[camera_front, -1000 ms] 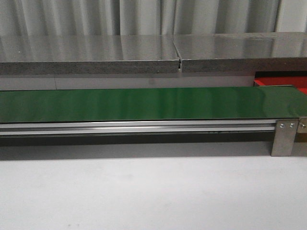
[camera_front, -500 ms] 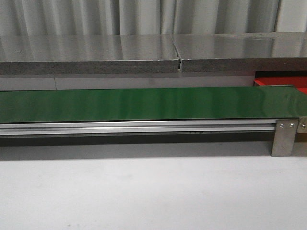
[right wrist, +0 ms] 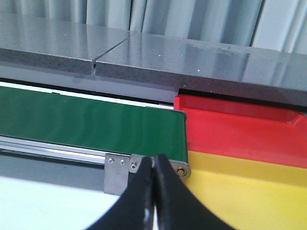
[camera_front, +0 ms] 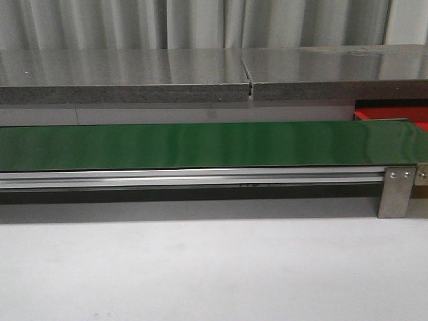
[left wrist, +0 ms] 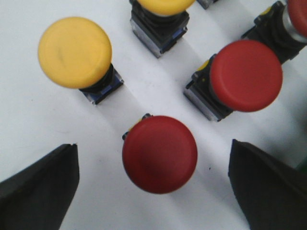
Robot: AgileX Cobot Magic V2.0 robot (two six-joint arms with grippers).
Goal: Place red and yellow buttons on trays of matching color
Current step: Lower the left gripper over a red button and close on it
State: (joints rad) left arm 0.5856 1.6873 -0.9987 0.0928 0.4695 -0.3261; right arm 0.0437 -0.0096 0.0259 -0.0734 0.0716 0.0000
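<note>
Red (left wrist: 159,154) and yellow buttons (left wrist: 75,52) on white table (left wrist: 29,124)

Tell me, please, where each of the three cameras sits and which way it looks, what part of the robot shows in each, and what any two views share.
Front view: looks forward over the white table to the green belt; no arm shows.
Left wrist view: looks down on red button and yellow button; the left gripper is open, one finger each side.
Right wrist view: looks along the belt's end to the red tray and yellow tray; the right gripper is shut.
Front and right wrist views share belt and red tray.
</note>
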